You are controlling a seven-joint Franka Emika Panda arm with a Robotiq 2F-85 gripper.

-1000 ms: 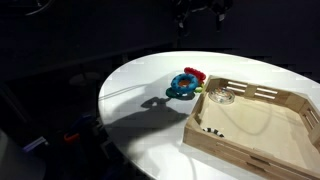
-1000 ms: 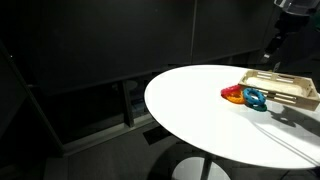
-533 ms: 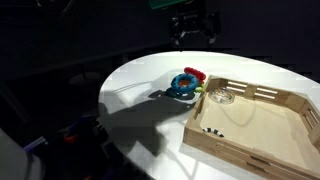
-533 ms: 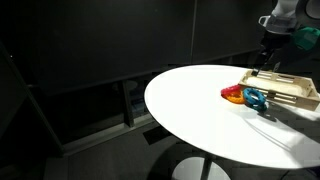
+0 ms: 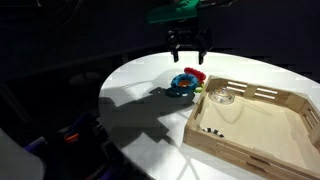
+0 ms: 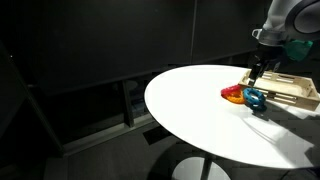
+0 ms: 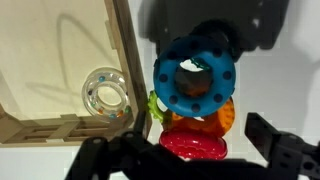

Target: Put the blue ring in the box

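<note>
The blue ring (image 5: 183,82) lies on top of a pile of toy rings on the white round table, just left of the box (image 5: 226,147). In the wrist view the blue ring (image 7: 195,80) sits over an orange ring (image 7: 222,114), a red ring (image 7: 195,140) and a green one (image 7: 157,103), beside the box wall (image 7: 127,60). My gripper (image 5: 189,57) hangs open a short way above the pile, its fingers spread to either side in the wrist view (image 7: 190,158). It also shows over the blue ring (image 6: 256,98) in an exterior view (image 6: 254,75).
A clear ring (image 7: 105,93) lies on the box floor near its wall. A small black-and-white striped thing lies on the box floor. The table (image 5: 140,110) is round, with its edge close at the left and front. The surroundings are dark.
My gripper has come down and across from the upper background until it hangs over the ring pile. The rings and the box have not moved.
</note>
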